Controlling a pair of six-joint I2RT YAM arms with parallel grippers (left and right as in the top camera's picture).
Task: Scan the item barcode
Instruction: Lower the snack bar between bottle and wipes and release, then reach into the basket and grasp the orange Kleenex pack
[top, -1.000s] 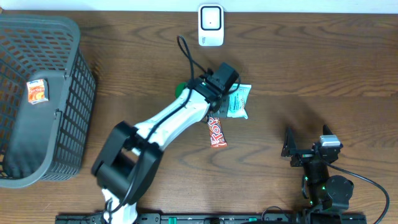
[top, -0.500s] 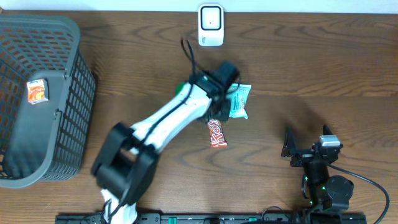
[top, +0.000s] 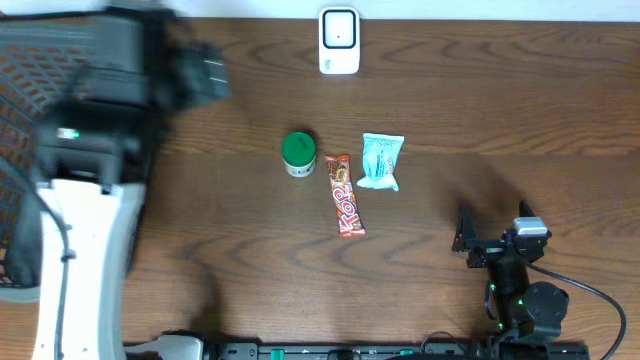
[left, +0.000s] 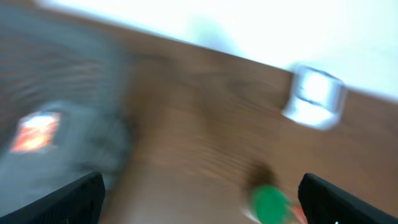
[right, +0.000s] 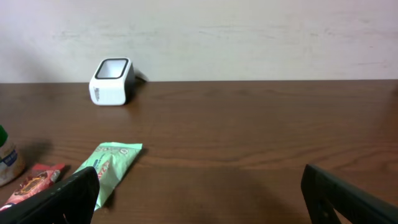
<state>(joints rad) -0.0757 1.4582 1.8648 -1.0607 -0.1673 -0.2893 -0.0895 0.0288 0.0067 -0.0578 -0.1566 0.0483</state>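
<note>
The white barcode scanner (top: 339, 41) stands at the table's far edge, also seen blurred as the scanner (left: 314, 96) and sharp as the scanner (right: 112, 81). Three items lie mid-table: a green-lidded jar (top: 298, 153), a red candy bar (top: 345, 208) and a mint-green packet (top: 381, 161). My left gripper (top: 195, 75) is a motion-blurred shape at the far left by the basket; its left wrist view shows the left gripper (left: 200, 183) open and holding nothing. My right gripper (top: 468, 240) rests at the front right, and this right gripper (right: 198, 180) is open, with the packet (right: 109, 163) well away from it, further back and to the left.
A dark mesh basket (top: 30, 60) fills the far left, mostly covered by my left arm. In the left wrist view a small orange carton (left: 37, 130) shows blurred inside the basket (left: 74, 112).
My left arm has swung from over the mint-green packet and candy bar to the far left above the basket, and its jaws have opened. The three items lie uncovered. The right arm has not moved.
</note>
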